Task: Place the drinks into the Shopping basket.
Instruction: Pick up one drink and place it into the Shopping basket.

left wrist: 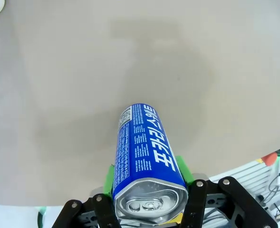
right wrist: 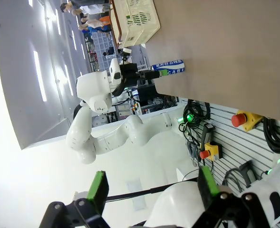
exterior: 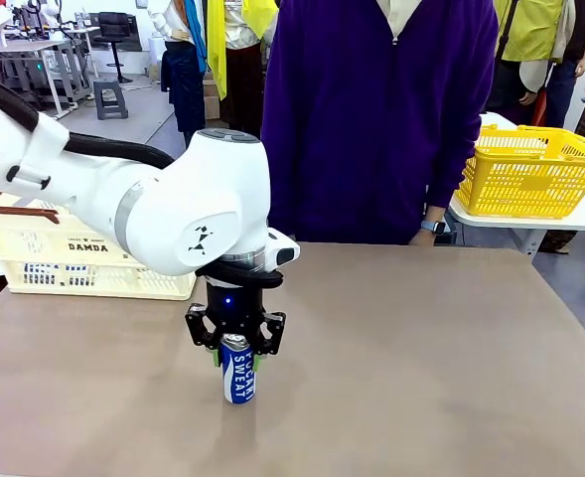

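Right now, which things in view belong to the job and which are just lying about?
Job:
- blue can, upright on the table, left gripper shut on it
- cream shopping basket

Lying about:
- yellow basket on the side table

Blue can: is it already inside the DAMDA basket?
No, the blue can stands on the table, apart from the DAMDA basket.

Brown table [exterior: 421, 358], blue can [exterior: 237, 373] upright, cream crate [exterior: 83, 260] at far-left edge
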You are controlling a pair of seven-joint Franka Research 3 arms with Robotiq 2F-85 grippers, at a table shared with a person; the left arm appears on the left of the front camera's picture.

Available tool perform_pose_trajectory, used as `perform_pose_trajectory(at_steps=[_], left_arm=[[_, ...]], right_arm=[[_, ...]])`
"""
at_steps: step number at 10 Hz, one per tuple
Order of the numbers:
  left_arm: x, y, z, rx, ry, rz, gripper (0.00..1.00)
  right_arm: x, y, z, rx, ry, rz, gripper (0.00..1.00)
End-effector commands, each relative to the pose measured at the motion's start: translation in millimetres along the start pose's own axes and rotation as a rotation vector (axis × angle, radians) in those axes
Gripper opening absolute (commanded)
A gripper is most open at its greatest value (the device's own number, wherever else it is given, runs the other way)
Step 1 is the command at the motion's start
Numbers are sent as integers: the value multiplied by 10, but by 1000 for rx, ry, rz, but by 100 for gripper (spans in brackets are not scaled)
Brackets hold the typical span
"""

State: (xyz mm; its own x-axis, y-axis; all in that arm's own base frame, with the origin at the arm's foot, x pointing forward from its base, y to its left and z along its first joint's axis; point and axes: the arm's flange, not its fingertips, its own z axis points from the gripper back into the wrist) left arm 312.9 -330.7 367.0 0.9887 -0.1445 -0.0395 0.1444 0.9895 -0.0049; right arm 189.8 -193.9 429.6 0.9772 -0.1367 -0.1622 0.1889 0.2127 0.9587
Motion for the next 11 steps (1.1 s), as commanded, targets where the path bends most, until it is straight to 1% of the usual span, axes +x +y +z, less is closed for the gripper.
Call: perform_pose_trajectory(at_steps=[1, 2, 3, 4, 5, 6, 7, 8, 9, 10, 11], left_arm=[[10, 11, 19, -14, 24, -4, 0], [14, 37, 77, -12, 13, 3, 0], [21, 128, 281, -13, -20, 8, 0], [35, 289, 660, -10, -67, 18, 0], [46, 503, 1200, -24, -115, 7, 0], [141, 802, 1834, -27, -184, 107, 0], [248, 1033, 2275, -24, -234, 118, 0], [268, 1213, 2533, -33, -282, 46, 0], [279, 1408, 2707, -43, -387, 38, 0], [281, 1558, 2755, -14, -427, 80, 0], [271, 1643, 2737, -65, -417, 152, 0]], right_arm=[[-22, 23, -11, 15, -3, -6, 100], [-22, 23, -11, 15, -3, -6, 100], [-22, 23, -11, 15, -3, -6, 100], [-22, 23, -11, 15, -3, -6, 100], [-22, 23, -11, 15, -3, -6, 100], [-22, 23, -11, 15, -3, -6, 100], [-22, 23, -11, 15, -3, -6, 100], [-22, 23, -11, 15, -3, -6, 100], [-22, 23, -11, 15, -3, -6, 100], [-22, 23, -11, 15, -3, -6, 100], [-22, 23, -11, 15, -3, -6, 100]])
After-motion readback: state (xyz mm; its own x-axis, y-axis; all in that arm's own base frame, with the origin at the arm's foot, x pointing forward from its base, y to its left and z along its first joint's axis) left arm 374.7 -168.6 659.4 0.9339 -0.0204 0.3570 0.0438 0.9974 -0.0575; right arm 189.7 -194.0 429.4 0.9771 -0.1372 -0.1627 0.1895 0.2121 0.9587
